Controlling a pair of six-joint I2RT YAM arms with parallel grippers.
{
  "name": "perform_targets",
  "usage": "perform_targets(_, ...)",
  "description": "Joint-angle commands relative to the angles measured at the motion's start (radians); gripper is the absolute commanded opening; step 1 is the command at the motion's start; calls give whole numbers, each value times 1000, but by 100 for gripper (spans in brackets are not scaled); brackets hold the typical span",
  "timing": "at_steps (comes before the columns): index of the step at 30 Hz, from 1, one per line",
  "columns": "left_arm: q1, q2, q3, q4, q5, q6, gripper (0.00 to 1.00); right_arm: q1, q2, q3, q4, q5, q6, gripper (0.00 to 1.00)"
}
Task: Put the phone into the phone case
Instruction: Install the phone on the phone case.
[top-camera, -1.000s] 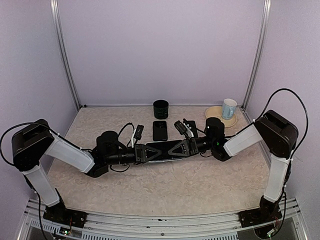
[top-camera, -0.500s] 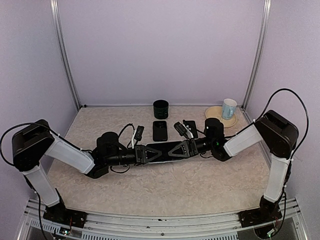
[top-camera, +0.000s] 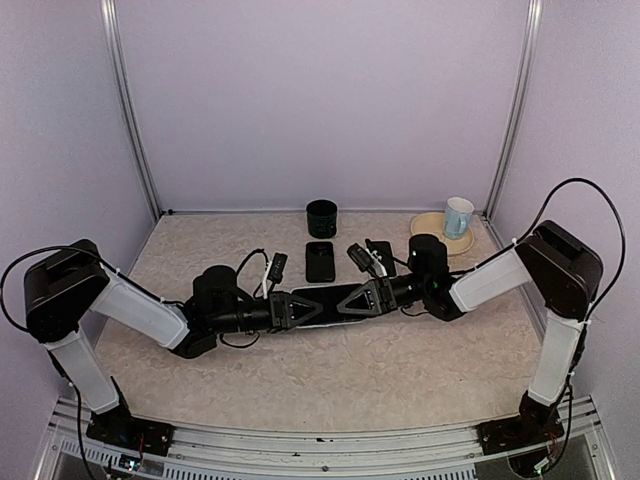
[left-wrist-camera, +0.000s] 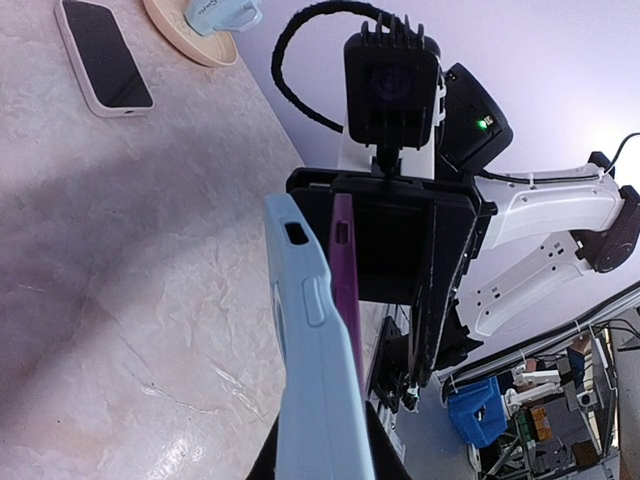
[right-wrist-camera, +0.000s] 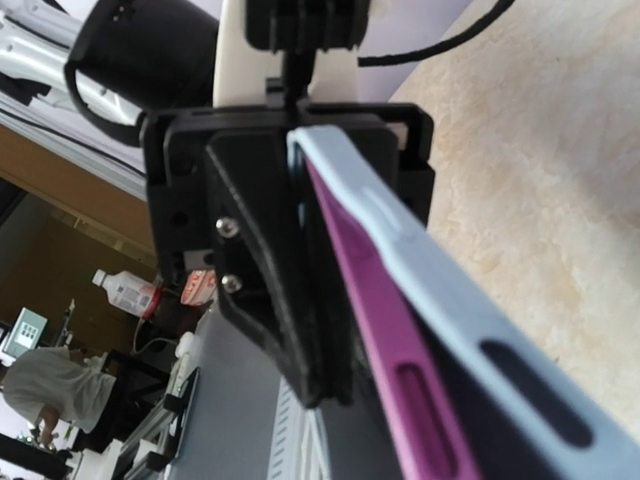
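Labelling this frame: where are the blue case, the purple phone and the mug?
blue case (left-wrist-camera: 315, 380), left wrist view, side edge.
purple phone (left-wrist-camera: 347, 290), left wrist view, thin edge.
mug (top-camera: 459, 215), top external view, side wall.

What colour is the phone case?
Light blue. The phone case shows best in the left wrist view.

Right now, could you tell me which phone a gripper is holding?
The purple phone, pressed against the blue case in the shut left gripper. The other two phones lie flat on the table behind, untouched.

Left tool (top-camera: 312, 307) clamped tight, right tool (top-camera: 342, 301) parted, facing tip to tip
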Motion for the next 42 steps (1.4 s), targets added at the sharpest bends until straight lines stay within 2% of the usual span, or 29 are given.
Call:
perform_targets(1,-10,-46,-5,175,27,-14,0,7,-20,-2,-108,60,-62,45)
perform_targets(21,28,-82,-97,320,-37,-73,0,1,-59,1,-247,76,-158,49)
perform_targets(42,21,-153,-124,253,-207,-99,0,24,-87,24,-449,127,-330,49)
